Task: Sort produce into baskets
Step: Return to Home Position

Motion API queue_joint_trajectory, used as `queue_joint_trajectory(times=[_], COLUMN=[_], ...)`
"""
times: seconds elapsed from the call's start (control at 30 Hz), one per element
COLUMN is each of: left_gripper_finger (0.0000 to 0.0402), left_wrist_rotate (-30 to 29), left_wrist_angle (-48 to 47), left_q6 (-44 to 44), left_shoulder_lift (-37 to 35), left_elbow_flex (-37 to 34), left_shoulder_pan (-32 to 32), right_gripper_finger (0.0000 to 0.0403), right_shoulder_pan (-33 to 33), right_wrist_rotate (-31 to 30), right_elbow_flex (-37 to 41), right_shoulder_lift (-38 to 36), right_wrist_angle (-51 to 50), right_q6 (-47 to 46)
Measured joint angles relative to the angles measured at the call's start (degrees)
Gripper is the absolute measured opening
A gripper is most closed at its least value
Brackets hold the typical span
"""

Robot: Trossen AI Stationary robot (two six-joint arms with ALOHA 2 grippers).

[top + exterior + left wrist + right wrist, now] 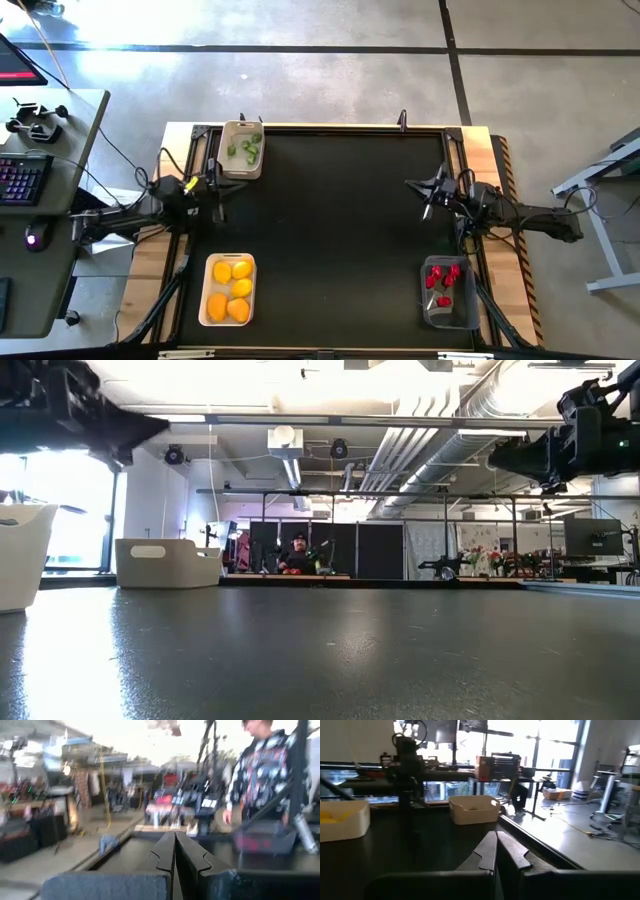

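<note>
Several yellow-orange ovals (230, 290) lie in the white tray (207, 300) at the near left. Green pieces (246, 148) lie in the beige tub (228, 165) at the far left. Red pieces (442, 280) lie in the transparent grey bin (462, 318) at the near right. My left gripper (217, 197) hovers at the table's left edge, shut and empty; its fingers meet in the left wrist view (175, 851). My right gripper (428, 200) hovers at the right edge, shut and empty; its fingers meet in the right wrist view (496, 851).
The black mat (330, 230) lies between the two arms. A person (260, 765) stands beyond the table's right side, behind the grey bin (262, 840). A desk with a keyboard (22, 180) stands left of the table.
</note>
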State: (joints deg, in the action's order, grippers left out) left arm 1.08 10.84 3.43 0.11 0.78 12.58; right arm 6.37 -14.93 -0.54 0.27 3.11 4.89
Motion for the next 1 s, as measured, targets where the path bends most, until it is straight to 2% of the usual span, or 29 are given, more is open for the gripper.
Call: queue_joint_trajectory(times=[0.2,0.43,0.57,0.7,1.0], left_gripper_finger=[0.0000,0.0000,0.0000,0.0000,0.0000], left_wrist_rotate=[-1.80,-1.76,-1.72,-1.79,-1.79], left_wrist_angle=[-2.00,-4.84,-10.49,-10.74,-10.99], left_q6=[-0.39,-4.66,-3.12,0.08,-1.71], left_shoulder_lift=[0.06,0.51,1.16,2.49,2.61], left_elbow_flex=[-0.04,-0.09,-0.04,0.18,0.18], left_shoulder_pan=[0.15,0.15,0.15,0.15,0.15], right_gripper_finger=[0.0000,0.0000,0.0000,0.0000,0.0000], right_shoulder_pan=[0.13,0.13,0.13,0.13,0.13], right_wrist_rotate=[-3.15,-11.17,-11.24,-11.24,-11.24], right_elbow_flex=[0.00,0.02,0.02,0.02,0.00], right_shoulder_lift=[0.11,0.13,0.13,0.15,0.13], right_wrist_angle=[0.35,0.97,0.96,0.95,0.97], right_q6=[0.34,1.33,0.72,0.52,0.50])
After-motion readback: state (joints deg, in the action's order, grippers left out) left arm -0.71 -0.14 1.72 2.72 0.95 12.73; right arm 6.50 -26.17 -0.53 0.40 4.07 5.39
